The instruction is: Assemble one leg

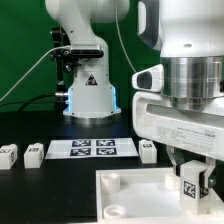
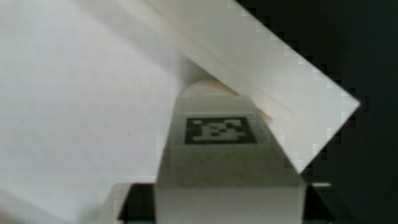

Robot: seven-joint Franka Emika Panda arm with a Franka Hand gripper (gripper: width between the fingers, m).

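Observation:
My gripper [image 1: 188,170] is at the exterior view's right foreground, shut on a leg [image 1: 188,182], a small white post with a black-and-white tag. It holds the leg upright over the right part of the large white panel [image 1: 130,195]. In the wrist view the leg [image 2: 222,140] runs from between the dark fingers [image 2: 143,200] to a corner of the panel [image 2: 89,90], and its far end touches or nearly touches a round socket there. I cannot tell whether it is seated.
Two loose legs [image 1: 10,154] [image 1: 33,153] lie at the exterior view's left and another [image 1: 147,150] beside the marker board [image 1: 90,148]. The robot base [image 1: 88,95] stands behind on the black table.

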